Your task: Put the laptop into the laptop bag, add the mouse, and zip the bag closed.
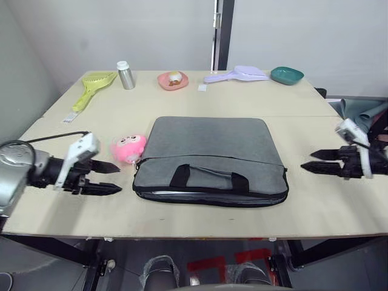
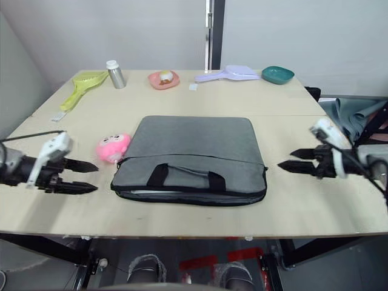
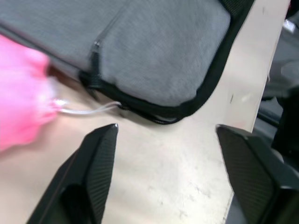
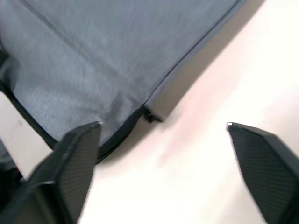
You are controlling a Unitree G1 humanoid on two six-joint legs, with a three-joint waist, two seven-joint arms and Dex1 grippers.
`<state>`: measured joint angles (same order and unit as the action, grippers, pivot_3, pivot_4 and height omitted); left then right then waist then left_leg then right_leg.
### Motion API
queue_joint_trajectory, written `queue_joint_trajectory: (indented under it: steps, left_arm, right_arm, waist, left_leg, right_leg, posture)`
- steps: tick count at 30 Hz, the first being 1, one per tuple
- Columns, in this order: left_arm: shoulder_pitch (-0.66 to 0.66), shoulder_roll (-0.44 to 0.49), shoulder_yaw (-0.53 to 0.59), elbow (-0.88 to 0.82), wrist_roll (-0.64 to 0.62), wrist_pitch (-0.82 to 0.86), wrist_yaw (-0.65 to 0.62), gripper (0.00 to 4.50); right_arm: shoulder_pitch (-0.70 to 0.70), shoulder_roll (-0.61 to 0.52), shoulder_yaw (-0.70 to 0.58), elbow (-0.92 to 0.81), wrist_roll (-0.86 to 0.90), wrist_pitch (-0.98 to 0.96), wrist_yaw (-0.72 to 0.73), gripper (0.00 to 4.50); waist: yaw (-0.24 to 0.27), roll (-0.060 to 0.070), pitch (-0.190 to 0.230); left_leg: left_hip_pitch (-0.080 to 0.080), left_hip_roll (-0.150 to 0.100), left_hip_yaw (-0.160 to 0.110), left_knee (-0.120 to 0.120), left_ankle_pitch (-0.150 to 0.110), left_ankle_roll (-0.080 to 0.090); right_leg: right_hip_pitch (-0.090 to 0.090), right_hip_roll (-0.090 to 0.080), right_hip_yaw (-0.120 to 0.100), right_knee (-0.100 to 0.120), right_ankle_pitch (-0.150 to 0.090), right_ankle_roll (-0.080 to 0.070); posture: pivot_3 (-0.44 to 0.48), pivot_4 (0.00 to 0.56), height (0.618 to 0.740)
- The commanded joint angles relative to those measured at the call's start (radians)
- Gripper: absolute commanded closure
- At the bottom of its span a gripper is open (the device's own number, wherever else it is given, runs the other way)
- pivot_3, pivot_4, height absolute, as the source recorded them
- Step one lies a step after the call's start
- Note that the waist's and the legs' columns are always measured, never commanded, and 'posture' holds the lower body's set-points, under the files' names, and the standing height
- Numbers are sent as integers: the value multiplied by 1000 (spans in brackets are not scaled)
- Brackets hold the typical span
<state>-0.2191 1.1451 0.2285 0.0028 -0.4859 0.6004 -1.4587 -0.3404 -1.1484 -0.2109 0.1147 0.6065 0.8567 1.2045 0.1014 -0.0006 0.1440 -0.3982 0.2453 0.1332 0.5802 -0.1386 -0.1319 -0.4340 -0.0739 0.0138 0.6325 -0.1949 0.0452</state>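
While both arms are hanging out on either side of the laptop bag (image 1: 209, 162), we're looking at what seems to be the zipping stage. The bag is lying flat in the middle of the table (image 1: 182, 103), handles toward the near edge, and the near edge is looking a bit gapped, with a pale sliver showing in the seam. We're guessing that's the laptop already inside, but we can't tell for sure, and we're not spotting the mouse, so maybe it's in there too.

Our left gripper (image 1: 108, 178) is sitting near the bag's left near corner with its fingers spread apart and nothing in them, just beside the pink plush toy (image 1: 128, 148). Our right gripper (image 1: 316, 163) is hovering off the bag's right edge, also spread wide and holding nothing.

In the right wrist view we're seeing a small zip pull (image 4: 152, 115) sticking out at the bag's edge. To do this well, we're thinking one side should be pinning the fabric flat while the other pinches that tiny tab squarely and drags along the seam, not upward, or the bag just slides.
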Motion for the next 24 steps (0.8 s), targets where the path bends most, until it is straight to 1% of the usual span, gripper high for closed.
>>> queue_joint_trajectory:
  steps: [1, 3, 5, 7, 10, 12, 13, 16, 20, 21, 24]
  left_arm:
    - [-69, 19, 161, -15, -149, 119, 29, 1075]
    - [-109, 23, 262, -52, -287, 229, 35, 1075]
    - [-114, 10, 316, -104, -361, 272, 46, 1075]
    - [-110, -7, 359, -153, -424, 307, 63, 1075]
    - [-51, -27, 418, -280, -505, 355, 98, 1075]
    - [-16, -29, 438, -325, -535, 370, 112, 1075]
    - [6, -33, 445, -360, -557, 379, 116, 1075]
    - [70, -49, 439, -466, -607, 391, 136, 1075]
    - [112, -55, 425, -501, -617, 372, 146, 1075]
    - [125, -53, 423, -483, -600, 354, 126, 1075]
    - [163, -45, 423, -423, -553, 300, 64, 1075]
  right_arm:
    - [-35, 3, -131, -147, 103, 9, 3, 47]
    - [-64, 55, -180, -273, 178, 2, -34, 47]
    - [-69, 98, -166, -371, 212, 4, -65, 47]
    - [-89, 149, -115, -428, 238, 26, -112, 47]
    - [-114, 229, -30, -426, 230, 29, -157, 839]
    - [-126, 251, 11, -414, 211, 18, -162, 1520]
    - [-143, 270, 48, -380, 185, 4, -162, 1862]
    - [-189, 315, 175, -267, 105, -38, -112, 2962]
    - [-214, 354, 307, -166, 10, -107, -36, 4249]
    - [-215, 365, 338, -140, -20, -140, -16, 4489]
    - [-225, 403, 393, -59, -95, -231, 17, 4489]
  waist:
    - [-1, 0, 0]
    - [-3, 0, 0]
    - [-3, 0, 0]
    - [-3, -1, -1]
    - [-3, -1, -1]
    - [-4, -1, -1]
    - [-4, -1, -1]
    - [-9, -1, -1]
    - [-9, -1, -1]
    - [-9, -1, -1]
    - [-10, -1, -1]
  left_leg:
    - [0, 0, 0, 0, 0, 0]
    - [0, 1, 0, 1, 0, 0]
    - [0, 1, 1, 3, 0, 0]
    - [2, 1, 3, 2, 0, 0]
    - [5, 1, 4, 3, 0, 0]
    - [5, 1, 5, 3, 0, -1]
    - [5, 1, 5, 3, 0, -1]
    - [7, 1, 5, 3, 0, -1]
    - [7, 1, 5, 2, 0, -1]
    - [7, 1, 6, 2, 0, -1]
    - [6, 1, 6, 1, 0, -1]
  right_leg:
    - [0, 0, 0, 0, 0, 0]
    - [-2, 1, 1, 3, 0, 0]
    - [-3, 2, 3, 6, 0, 0]
    - [-2, 2, 5, 6, 0, -1]
    - [-1, 2, 6, 7, -1, -1]
    - [-1, 2, 7, 8, -1, -1]
    - [-2, 2, 7, 8, -1, -1]
    - [-1, 2, 7, 9, -1, -1]
    - [-2, 2, 7, 9, -1, -1]
    - [-2, 2, 7, 8, -1, -1]
    - [-2, 3, 7, 7, -1, -1]
  posture:
    - [0, 150, 740]
    - [0, 150, 740]
    - [0, 150, 740]
    - [0, 150, 740]
    - [0, 150, 740]
    - [0, 150, 740]
    - [0, 150, 740]
    - [0, 150, 740]
    - [0, 150, 740]
    - [0, 150, 740]
    - [0, 150, 740]
